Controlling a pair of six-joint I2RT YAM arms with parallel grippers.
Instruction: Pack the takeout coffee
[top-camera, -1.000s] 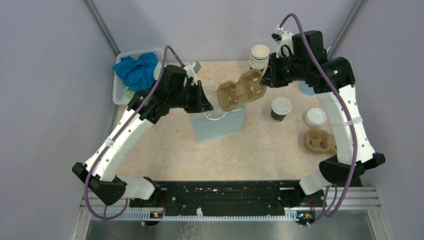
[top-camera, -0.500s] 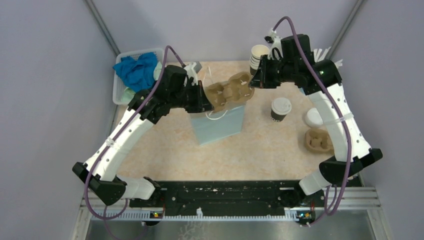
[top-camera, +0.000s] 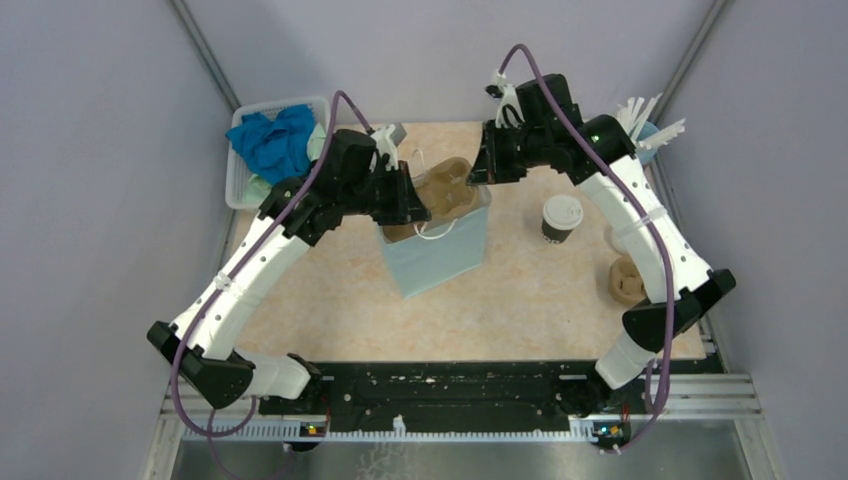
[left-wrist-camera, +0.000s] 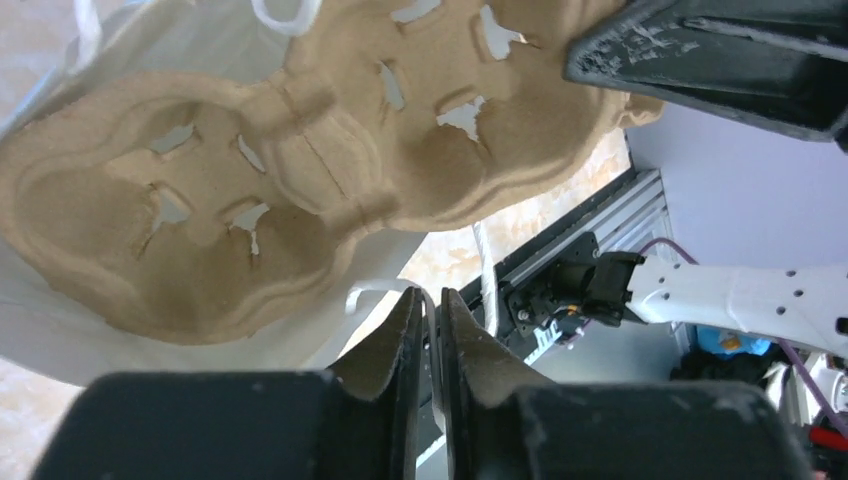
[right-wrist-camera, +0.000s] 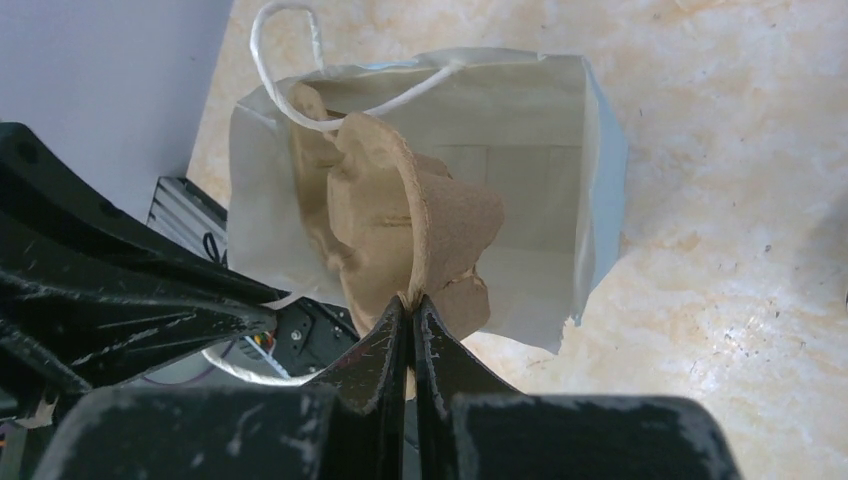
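Table: beige marbled table (top-camera: 520, 290), grey walls around.
Top view: coffee cup (top-camera: 561, 219) stood upright on the table, right of the bag (top-camera: 440, 255), apart from it.
Left wrist: left gripper (left-wrist-camera: 430, 312) was nearly closed, pinching the bag's white handle.
Right wrist: right gripper (right-wrist-camera: 410, 312) clamped the tray edge; tray was partly inside the bag.

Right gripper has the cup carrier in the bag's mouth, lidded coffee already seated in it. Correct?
No. The coffee is not in the cup carrier: it stands on the table, right of the paper bag, per the top view. The right gripper does hold the cup carrier in the bag's mouth.
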